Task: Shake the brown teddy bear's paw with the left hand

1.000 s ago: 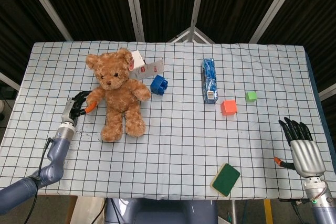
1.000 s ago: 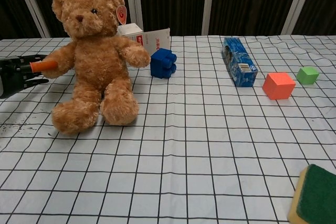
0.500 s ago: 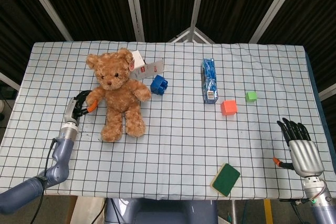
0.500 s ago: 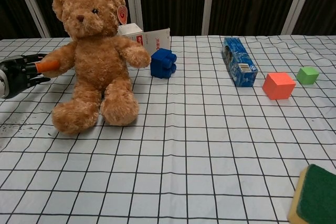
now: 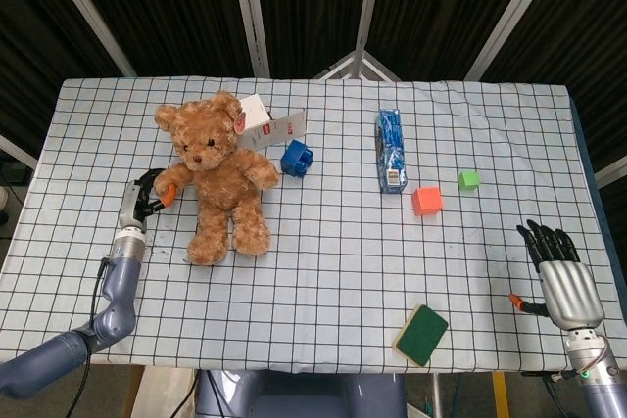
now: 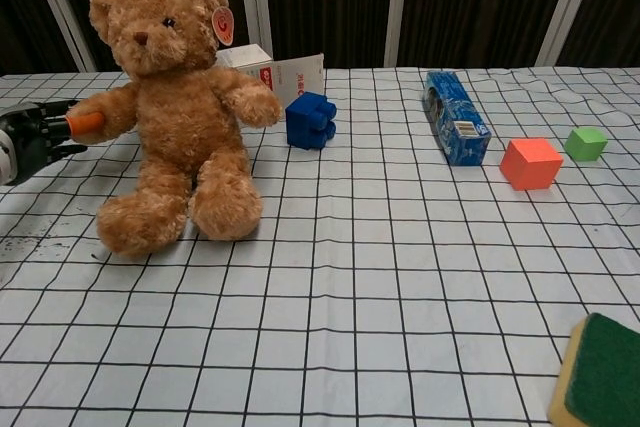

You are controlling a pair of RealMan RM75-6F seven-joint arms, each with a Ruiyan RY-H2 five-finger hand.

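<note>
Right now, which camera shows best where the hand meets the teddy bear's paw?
The chest view: the left hand grips the teddy bear by its paw, seen close and side-on. The head view shows the same grip from above, small, with the fingers harder to make out.

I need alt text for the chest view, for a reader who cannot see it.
The left hand grips the paw of a seated brown teddy bear on a checked tablecloth. Right of the bear lie a blue toy block, a blue packet, an orange cube and a green cube.
</note>
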